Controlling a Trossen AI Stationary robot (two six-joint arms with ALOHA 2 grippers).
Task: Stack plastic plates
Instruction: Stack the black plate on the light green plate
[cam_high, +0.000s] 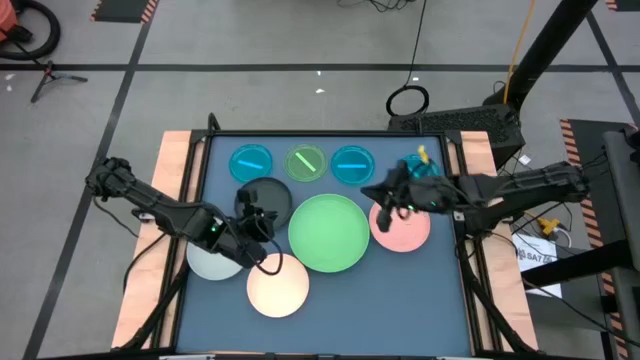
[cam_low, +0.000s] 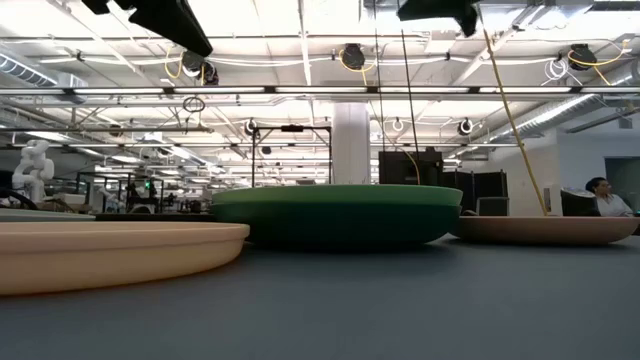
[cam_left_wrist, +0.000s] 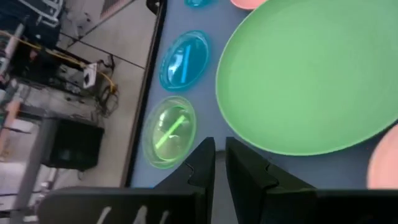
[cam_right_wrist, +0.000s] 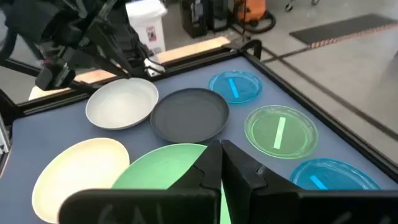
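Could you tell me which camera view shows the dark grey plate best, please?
The right wrist view: the dark grey plate lies whole and unobstructed. In the high view the left arm covers part of it; the low and left wrist views miss it.

the high view looks straight down on the whole surface (cam_high: 330, 300). the low view sits at surface height, close to the peach plate, facing the room. the left wrist view looks over the light green plate toward the small translucent plates (cam_left_wrist: 169, 130). the right wrist view shares these, facing the left arm (cam_right_wrist: 74, 31).
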